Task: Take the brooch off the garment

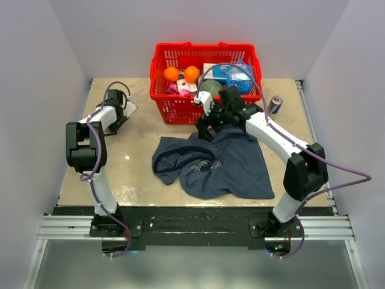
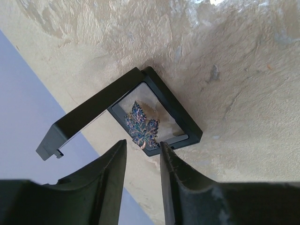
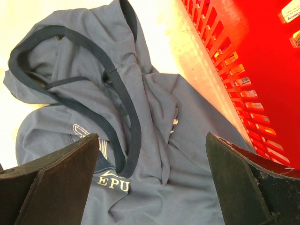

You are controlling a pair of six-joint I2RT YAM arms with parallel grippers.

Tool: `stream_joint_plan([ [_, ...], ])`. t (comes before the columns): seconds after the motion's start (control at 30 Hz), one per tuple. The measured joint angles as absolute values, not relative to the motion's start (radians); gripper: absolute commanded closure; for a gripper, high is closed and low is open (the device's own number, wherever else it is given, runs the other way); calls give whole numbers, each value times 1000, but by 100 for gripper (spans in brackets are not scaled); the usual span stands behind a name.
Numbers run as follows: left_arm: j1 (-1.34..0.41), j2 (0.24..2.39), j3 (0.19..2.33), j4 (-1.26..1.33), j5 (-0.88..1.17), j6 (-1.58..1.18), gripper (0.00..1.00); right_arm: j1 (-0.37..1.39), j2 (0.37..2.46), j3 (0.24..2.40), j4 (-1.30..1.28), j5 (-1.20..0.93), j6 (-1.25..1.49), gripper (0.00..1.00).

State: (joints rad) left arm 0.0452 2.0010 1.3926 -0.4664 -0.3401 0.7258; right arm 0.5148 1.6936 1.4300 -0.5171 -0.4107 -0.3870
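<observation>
— Checking the brooch: lying flat in the open black case, toward the far left corner of the table, well apart from the garment crumpled mid-table before the red basket.

— Handling?

— Probably light, stiff, spiky, fragile; best pinched gently across the leaf's edges. Left gripper just over it, jaws slightly parted, pinching nothing. Right gripper above the soft cloth, jaws spread wide, empty.
</observation>
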Motion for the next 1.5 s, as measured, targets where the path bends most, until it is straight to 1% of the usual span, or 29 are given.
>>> stream_joint_plan([
  [0.03,45,2001,1392,-467,-340,723,56,515,1694,1430,-517,-410,-387,1],
  [0.07,45,2001,1391,-468,-340,719,50,515,1694,1430,-517,-410,-387,1],
  [0.13,45,1998,1386,-469,-338,716,1,515,1694,1430,-517,-411,-387,1],
  [0.47,22,1906,1314,-503,-292,635,0,515,1694,1430,-525,-415,-387,1],
  [0.63,-6,1806,1317,-563,-204,570,0,515,1693,1432,-577,-419,-407,1],
  [0.7,-17,1758,1330,-594,-136,541,0,515,1693,1443,-609,-411,-402,1],
  [0.77,-23,1718,1354,-617,-46,510,0,516,1696,1475,-637,-362,-359,1],
  [0.87,-22,1635,1350,-597,110,445,1,517,1720,1587,-654,-223,-256,1],
  [0.93,-21,1537,1271,-510,225,375,0,516,1742,1672,-651,-137,-195,1],
  [1.03,-23,1439,1182,-440,325,285,0,516,1746,1743,-657,-56,-123,1],
  [1.23,-24,1419,1105,-341,360,147,0,524,1744,1778,-599,64,-85,1],
  [1.37,-20,1419,1090,-328,359,115,1,517,1744,1778,-574,134,-89,1],
  [1.5,-18,1420,1107,-315,345,115,0,516,1744,1778,-561,151,-96,1],
])
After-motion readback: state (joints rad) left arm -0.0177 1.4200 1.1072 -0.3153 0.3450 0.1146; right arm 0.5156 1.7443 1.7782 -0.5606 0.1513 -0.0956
